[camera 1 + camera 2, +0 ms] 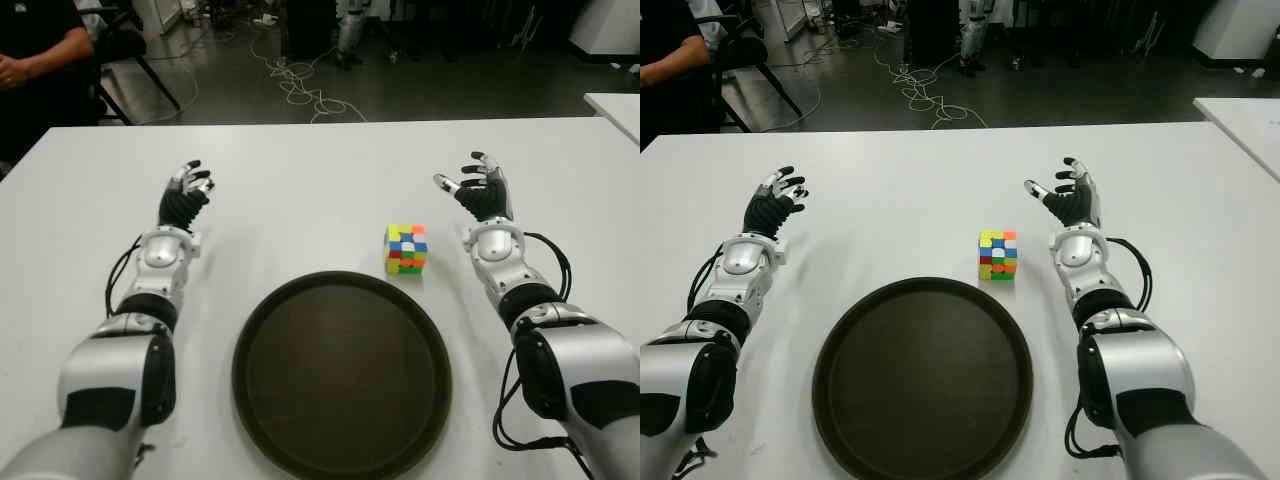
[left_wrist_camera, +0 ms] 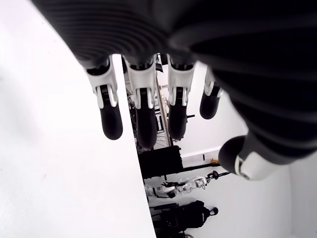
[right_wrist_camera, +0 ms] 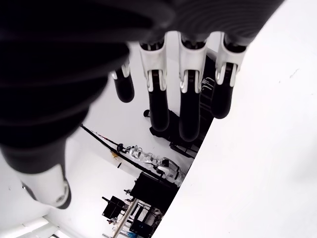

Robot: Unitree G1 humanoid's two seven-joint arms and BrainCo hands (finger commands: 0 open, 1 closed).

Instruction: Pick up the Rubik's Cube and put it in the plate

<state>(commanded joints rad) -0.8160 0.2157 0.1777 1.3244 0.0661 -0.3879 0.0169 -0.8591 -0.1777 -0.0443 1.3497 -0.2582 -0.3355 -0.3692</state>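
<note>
A multicoloured Rubik's Cube sits on the white table, just beyond the far right rim of a round dark plate. My right hand is open to the right of the cube and a little farther back, apart from it, fingers spread and holding nothing. My left hand is open at the left side of the table, fingers extended and empty. The plate holds nothing.
A seated person shows at the far left beyond the table's back edge. Cables lie on the dark floor behind. Another white table's corner shows at the far right.
</note>
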